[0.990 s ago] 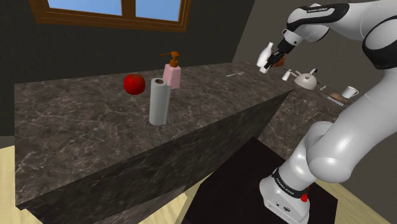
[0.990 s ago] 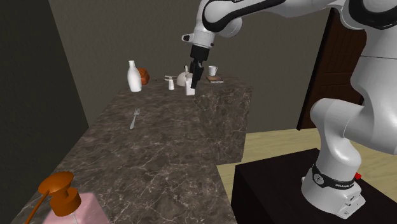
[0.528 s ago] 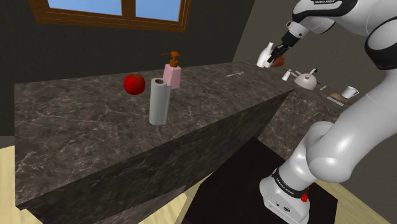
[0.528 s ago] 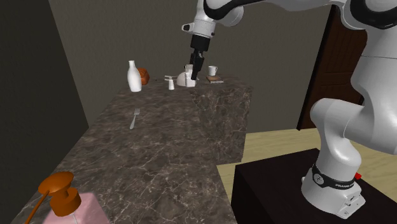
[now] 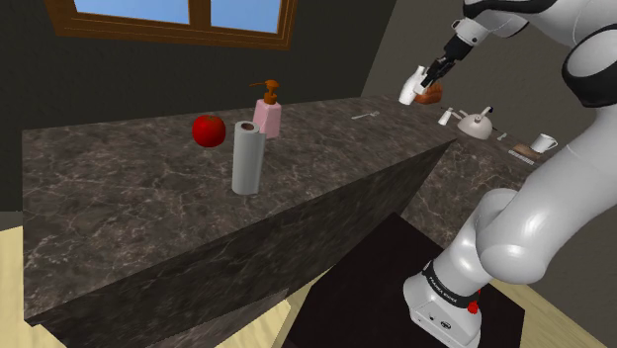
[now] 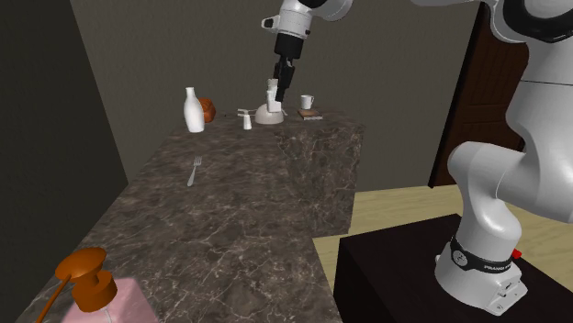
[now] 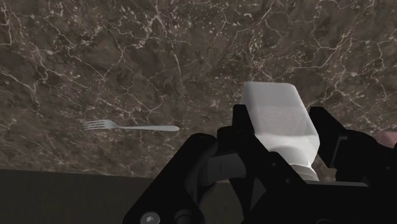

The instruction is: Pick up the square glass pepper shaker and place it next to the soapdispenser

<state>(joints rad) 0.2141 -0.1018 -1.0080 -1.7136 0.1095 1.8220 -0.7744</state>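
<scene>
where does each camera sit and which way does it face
Shoulder view: beside the stand, looking down across the counter to the window; arm on the right, gripper high.
Second exterior view: at the counter's end by the dispenser, looking along it to the gripper holding the shaker; arm at right.
Wrist view: on the hand, looking down at the counter and fork; fingers clasp the shaker.
Shared: both exterior views show the dispenser, fork and gripper.
</scene>
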